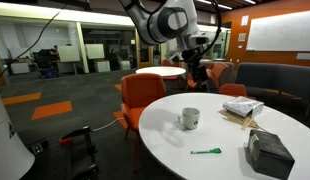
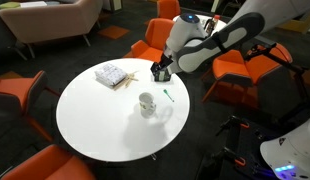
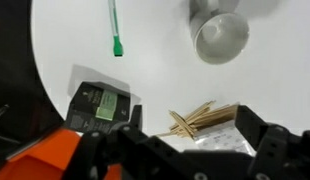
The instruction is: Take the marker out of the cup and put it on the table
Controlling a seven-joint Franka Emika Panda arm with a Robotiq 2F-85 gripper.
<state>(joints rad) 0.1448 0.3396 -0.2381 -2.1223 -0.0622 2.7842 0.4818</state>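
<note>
The green marker (image 1: 206, 151) lies flat on the large round white table (image 1: 165, 140), apart from the cup; it also shows in an exterior view (image 2: 168, 95) and in the wrist view (image 3: 114, 28). The white cup (image 1: 190, 118) stands upright on the table (image 2: 95, 125), seen also in an exterior view (image 2: 146, 103) and from above in the wrist view (image 3: 220, 35). My gripper (image 1: 198, 68) is raised above the table's edge, also visible in an exterior view (image 2: 161, 72). In the wrist view the gripper (image 3: 193, 135) is open and empty.
A black box (image 1: 268, 152) with a green label (image 3: 100, 105) sits near the table edge. A bundle of wooden sticks (image 3: 200, 118) lies beside a paper packet (image 1: 240, 107). Orange chairs (image 2: 17, 90) ring the table. A smaller round table (image 1: 160, 71) stands farther back.
</note>
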